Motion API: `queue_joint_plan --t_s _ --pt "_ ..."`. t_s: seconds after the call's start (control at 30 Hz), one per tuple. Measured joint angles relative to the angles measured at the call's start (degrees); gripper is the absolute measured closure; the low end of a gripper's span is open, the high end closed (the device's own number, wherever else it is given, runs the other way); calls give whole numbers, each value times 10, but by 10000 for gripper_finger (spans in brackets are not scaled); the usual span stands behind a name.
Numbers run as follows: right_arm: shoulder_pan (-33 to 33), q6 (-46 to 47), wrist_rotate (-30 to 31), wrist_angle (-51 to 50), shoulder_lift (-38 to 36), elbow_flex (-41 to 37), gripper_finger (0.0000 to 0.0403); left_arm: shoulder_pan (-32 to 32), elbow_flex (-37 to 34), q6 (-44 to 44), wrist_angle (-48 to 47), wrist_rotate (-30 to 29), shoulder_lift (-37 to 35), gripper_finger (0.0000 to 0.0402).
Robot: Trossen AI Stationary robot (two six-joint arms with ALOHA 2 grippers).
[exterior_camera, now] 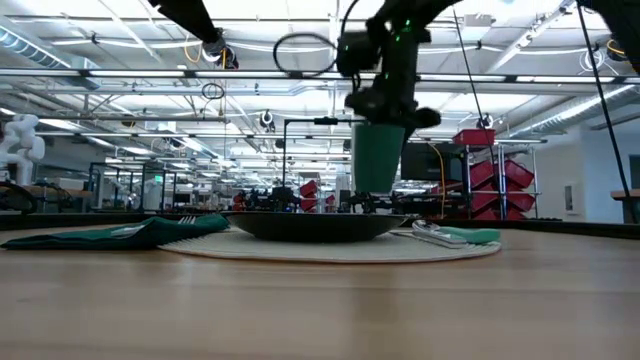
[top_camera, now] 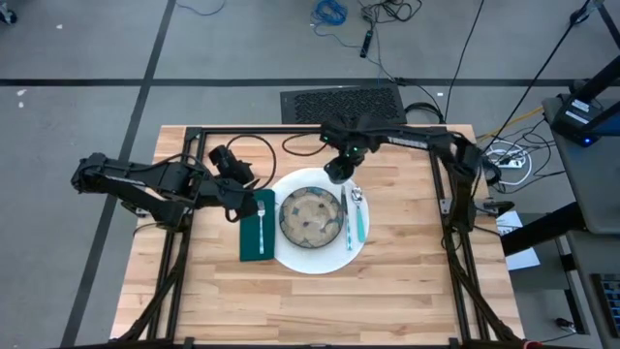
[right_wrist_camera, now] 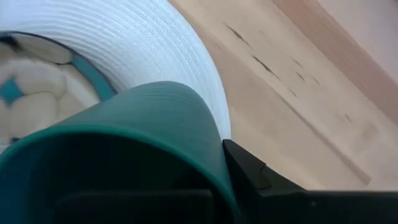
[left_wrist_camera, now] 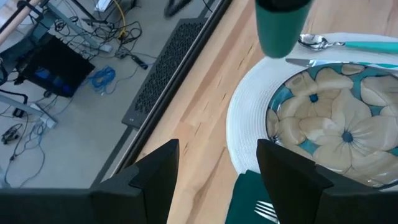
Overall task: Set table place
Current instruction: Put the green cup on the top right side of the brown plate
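Above the far rim of the white plate, we see the right gripper clamped on the dark green cup, which hangs clear of the wooden table. The bowl sits on the plate, with the knife and the teal-handled spoon on the plate's right part. To the left lies the green napkin carrying the fork. The left gripper hovers by the napkin's far left corner, fingers parted and empty.
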Motion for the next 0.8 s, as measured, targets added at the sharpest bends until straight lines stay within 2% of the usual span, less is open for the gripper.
queue_joint_plan --t_s 0.23,0.43,0.8 --pt "-20 -62 -8 66 53 0 403 1 0 4 0 -4 0 201" --pt "-21 -84 -3 71 95 0 403 1 0 4 0 -13 0 201" --pt "-24 -98 8 68 100 2 403 1 0 4 1 -13 0 201"
